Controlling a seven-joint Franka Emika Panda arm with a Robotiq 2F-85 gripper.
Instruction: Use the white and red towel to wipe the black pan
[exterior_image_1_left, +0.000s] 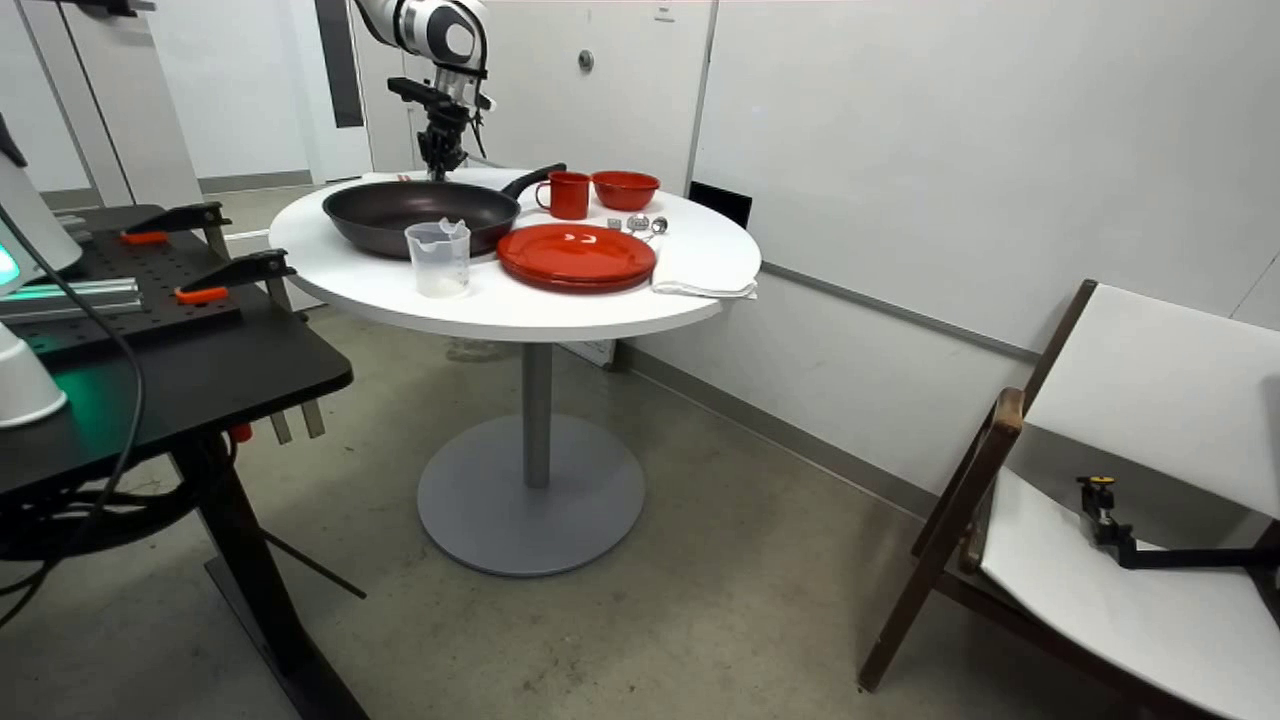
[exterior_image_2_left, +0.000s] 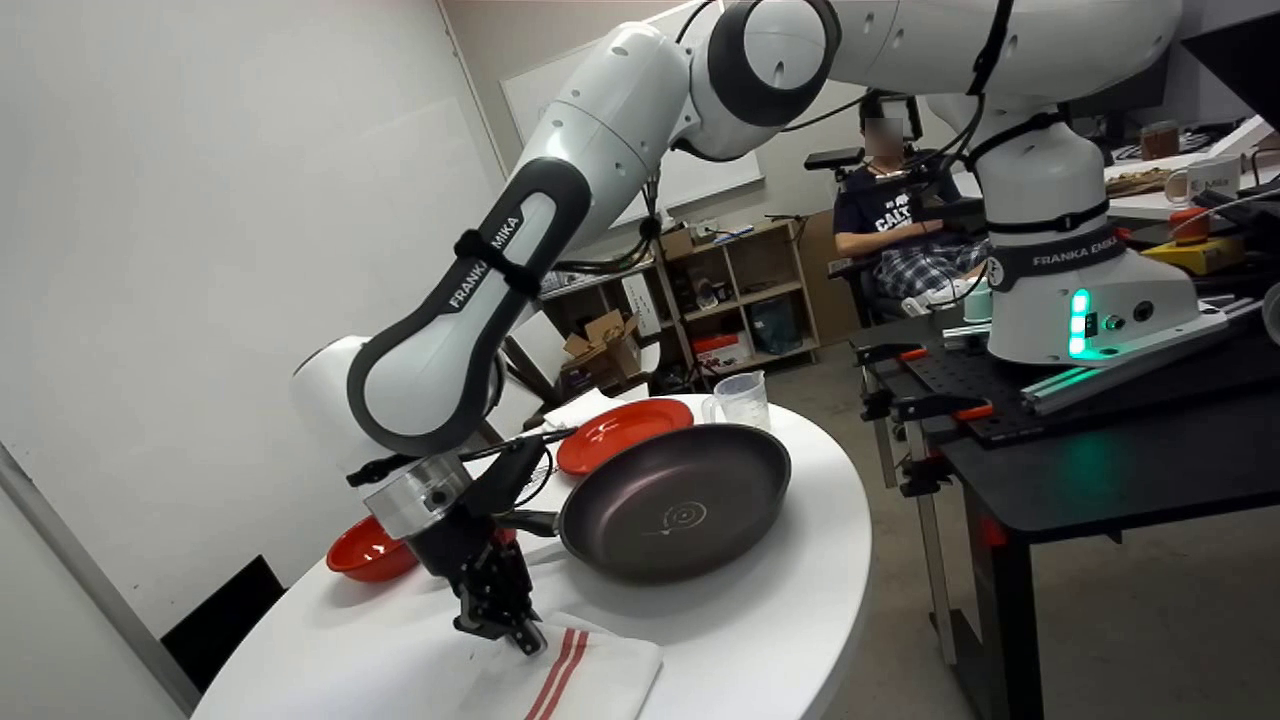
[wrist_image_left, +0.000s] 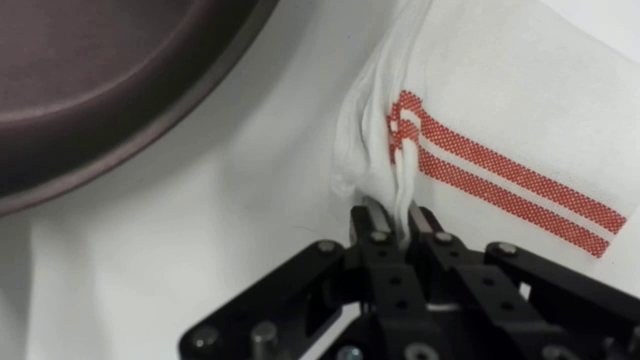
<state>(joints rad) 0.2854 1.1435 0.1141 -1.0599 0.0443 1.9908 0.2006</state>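
Note:
The black pan (exterior_image_1_left: 372, 228) stands on the round white table, its handle toward the red mug. It also shows in an exterior view (exterior_image_2_left: 680, 510) and at the upper left of the wrist view (wrist_image_left: 90, 65). The white and red towel (wrist_image_left: 520, 100) lies on the table beside the pan, apart from it. It also shows at the bottom of an exterior view (exterior_image_2_left: 605, 670). My gripper (wrist_image_left: 397, 212) is shut on a bunched fold at the towel's edge, next to the red stripes. In an exterior view my gripper (exterior_image_2_left: 528, 640) points down at table height. The rest of the towel lies flat.
Stacked red plates (exterior_image_1_left: 577, 255) and a clear measuring cup (exterior_image_1_left: 438, 262) stand close to the pan. A red mug (exterior_image_1_left: 570, 197), a red bowl (exterior_image_1_left: 626, 190), metal utensils (exterior_image_1_left: 638, 224) and a white cloth (exterior_image_1_left: 705, 272) are also on the table (exterior_image_1_left: 500, 318).

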